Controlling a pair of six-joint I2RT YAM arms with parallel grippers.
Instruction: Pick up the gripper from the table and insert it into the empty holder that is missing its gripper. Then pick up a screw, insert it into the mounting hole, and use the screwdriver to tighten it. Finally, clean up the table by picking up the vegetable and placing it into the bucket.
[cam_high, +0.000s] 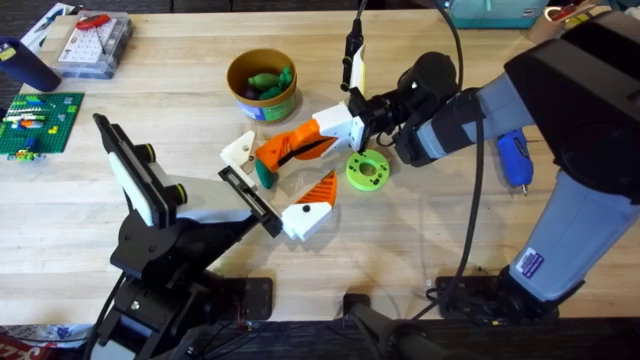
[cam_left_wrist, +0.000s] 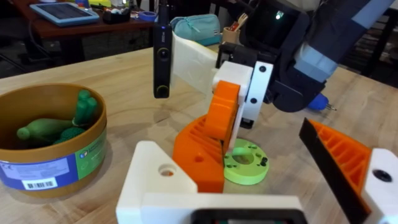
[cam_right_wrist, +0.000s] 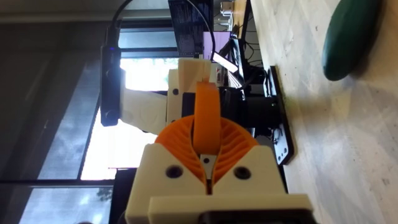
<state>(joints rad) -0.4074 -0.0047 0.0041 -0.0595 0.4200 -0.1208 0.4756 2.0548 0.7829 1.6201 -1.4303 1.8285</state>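
Mid-table on pale wood (cam_high: 420, 230), crowded near round yellow-tan bucket (cam_high: 262, 85); right gripper (cam_high: 300, 148) clamped on orange-and-white fingerpiece (cam_high: 285, 150); left gripper (cam_high: 290, 205) agape, empty; stubby dark green vegetable (cam_high: 264, 174) between.

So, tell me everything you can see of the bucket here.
The bucket is a small round tub, yellow-tan with a purple lower band and a printed label with a barcode on its side, plastic by the look. It stands upright on the wooden table, toward the far side and left of the middle. Several dark green toy vegetables lie inside. Neither claw touches it.
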